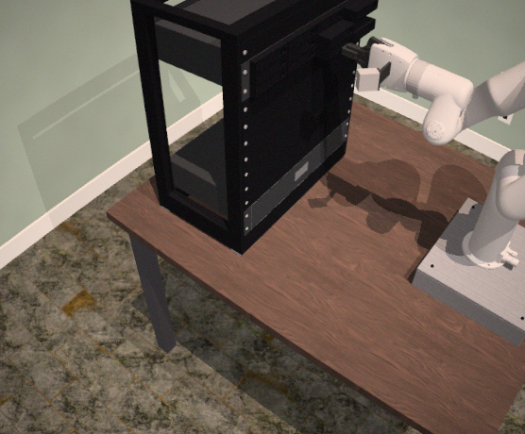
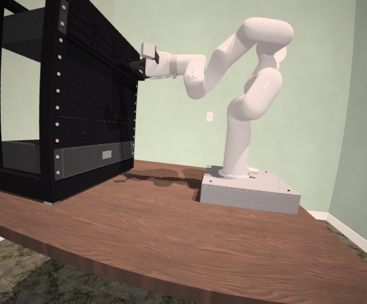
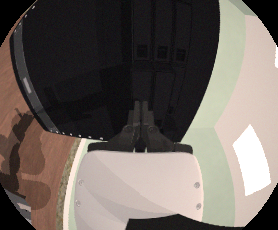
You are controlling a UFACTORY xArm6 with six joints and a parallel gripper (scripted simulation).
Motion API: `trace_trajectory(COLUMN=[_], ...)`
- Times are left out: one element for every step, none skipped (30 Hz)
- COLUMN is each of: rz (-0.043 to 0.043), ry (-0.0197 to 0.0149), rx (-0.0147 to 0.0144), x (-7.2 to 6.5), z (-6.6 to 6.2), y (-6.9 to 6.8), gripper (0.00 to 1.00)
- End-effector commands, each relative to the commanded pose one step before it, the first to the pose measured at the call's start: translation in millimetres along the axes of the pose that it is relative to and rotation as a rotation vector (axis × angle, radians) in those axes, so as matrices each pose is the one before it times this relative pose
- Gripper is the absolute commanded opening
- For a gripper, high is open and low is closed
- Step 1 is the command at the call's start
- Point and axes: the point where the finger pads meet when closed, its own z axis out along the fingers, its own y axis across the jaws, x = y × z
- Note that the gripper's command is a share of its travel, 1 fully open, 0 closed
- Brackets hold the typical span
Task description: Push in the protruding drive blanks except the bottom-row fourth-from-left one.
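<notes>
Top view: tall black open-frame rack (image 1: 238, 141) sits on the brown wooden table (image 1: 332, 283) at about 10 o'clock from the grey arm base (image 1: 488, 283). Its dark drive-blank front (image 1: 299, 94) faces the white arm. Black two-finger gripper (image 1: 351, 51) has jaws fully closed, holding nothing, fingertips touching a protruding black blank (image 1: 339, 29) at the chassis's upper right.

The arm (image 2: 245, 99) is smooth white with rounded, bulging joints, on a grey ribbed block base (image 2: 249, 193). A small grey box (image 1: 367, 78) sits beside the white wrist; the fingers (image 1: 352, 51) are black.
</notes>
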Motion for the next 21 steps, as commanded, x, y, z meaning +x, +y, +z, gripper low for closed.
trace_trajectory(rz=[0.00066,0.0,0.0,0.0,0.0,0.0,0.0,0.0,0.0,0.0,0.0,0.0,0.0,0.0,0.0,0.0,0.0,0.0,0.0,0.0,0.0], ry=[0.00059,0.0,0.0,0.0,0.0,0.0,0.0,0.0,0.0,0.0,0.0,0.0,0.0,0.0,0.0,0.0,0.0,0.0,0.0,0.0,0.0], rx=[-0.00361,0.0,0.0,0.0,-0.00001,0.0,0.0,0.0,0.0,0.0,0.0,0.0,0.0,0.0,0.0,0.0,0.0,0.0,0.0,0.0,0.0], x=[0.03,0.0,0.0,0.0,0.0,0.0,0.0,0.0,0.0,0.0,0.0,0.0,0.0,0.0,0.0,0.0,0.0,0.0,0.0,0.0,0.0], z=[0.31,0.0,0.06,0.38,0.83,1.26,1.58,1.7,1.59,1.29,0.85,0.39,0.07,0.0,0.0,0.0,0.0,0.0,0.0,0.0,0.0], y=[1.58,0.0,0.0,0.0,0.01,0.0,0.0,0.0,0.0,0.0,0.0,0.0,0.0,0.0,0.0,0.0,0.0,0.0,0.0,0.0,0.0], gripper=[0.0,0.0,0.0,0.0,0.0,0.0,0.0,0.0,0.0,0.0,0.0,0.0,0.0,0.0,0.0,0.0,0.0,0.0,0.0,0.0,0.0])
